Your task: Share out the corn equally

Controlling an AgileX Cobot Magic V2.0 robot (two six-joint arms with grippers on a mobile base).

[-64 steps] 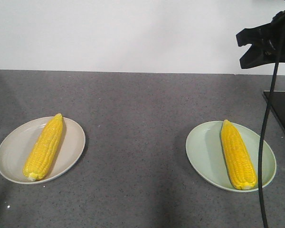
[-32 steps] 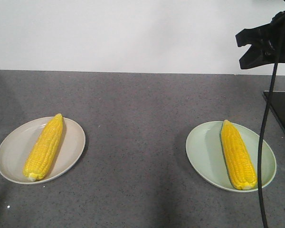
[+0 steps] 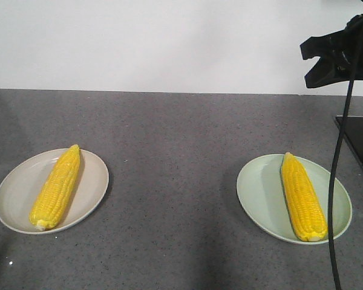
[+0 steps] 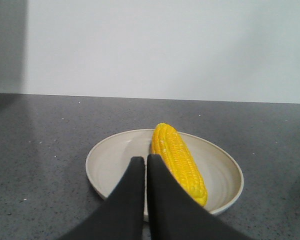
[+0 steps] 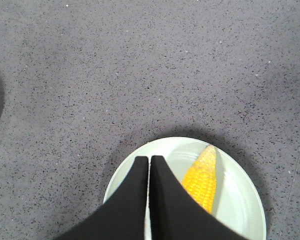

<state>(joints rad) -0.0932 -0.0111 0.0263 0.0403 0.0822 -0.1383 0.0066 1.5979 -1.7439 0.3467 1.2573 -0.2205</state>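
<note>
Now, operator, you see nothing changed since the earlier frames: both plates, both cobs and the raised arm sit exactly where they were. Nearest you on the grey desk (image 3: 175, 181), the beige plate (image 3: 18, 187) at left carries one corn cob (image 3: 56, 187), lying lengthwise with its tip pointing away. At right the pale green plate (image 3: 260, 193) holds the other corn cob (image 3: 302, 196), laid along its right half. Your left end effector (image 4: 146, 162) has its fingers pressed together, empty, just before the beige plate. Your right end effector (image 5: 149, 162) is likewise closed on nothing, high above the green plate. In the foreground, a black cable (image 3: 342, 151) hangs down in front of the green plate.
</note>
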